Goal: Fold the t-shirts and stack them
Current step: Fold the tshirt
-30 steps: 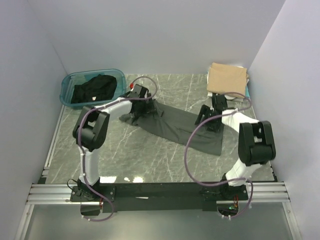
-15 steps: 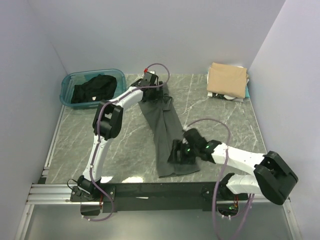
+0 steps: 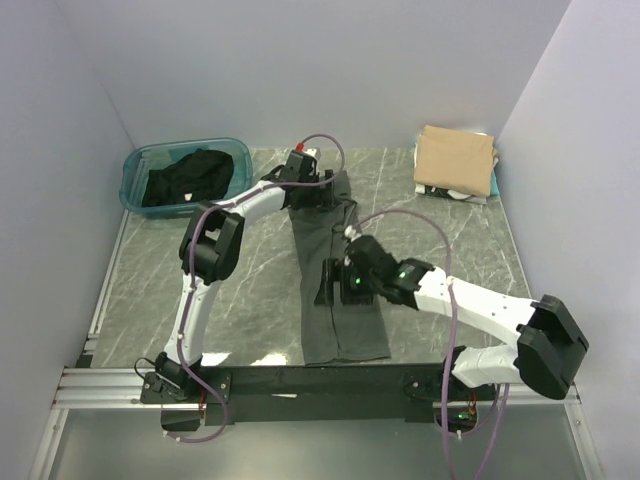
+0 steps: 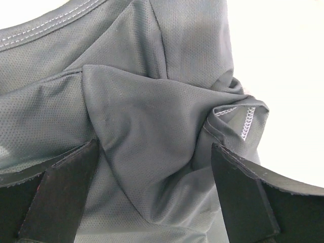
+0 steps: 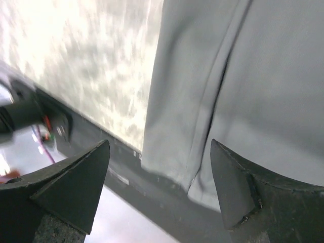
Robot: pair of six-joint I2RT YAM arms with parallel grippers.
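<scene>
Marble-look worktop [image 3: 250, 300], with one charcoal shirt [image 3: 322, 232] laid out on it as a long narrow strip from the far middle down to the near edge.

At the far end, by the collar, the left pincer [image 4: 154, 147] has its jaws spread wide. A puckered fold of mesh cloth sits between them, not pinched as far as I can see. Over the middle of the strip the right pincer [image 5: 159, 147] hovers just as wide with nothing in it, a lengthwise crease right below.

That fabric looks thin, light and totally floppy to me, and I'd guess it slides easily on polished stone. I reckon the stitched hem or collar seam is the spot to grab, since a pinch mid-panel would just bunch it.

Left arm is stretched way forward. Right arm reaches low across toward the centre.

Further out, a tan shirt [image 3: 455, 155] tops the pile at the far right, and a black shirt [image 3: 190, 175] is heaped in the teal tub [image 3: 135, 165] at the far left.
</scene>
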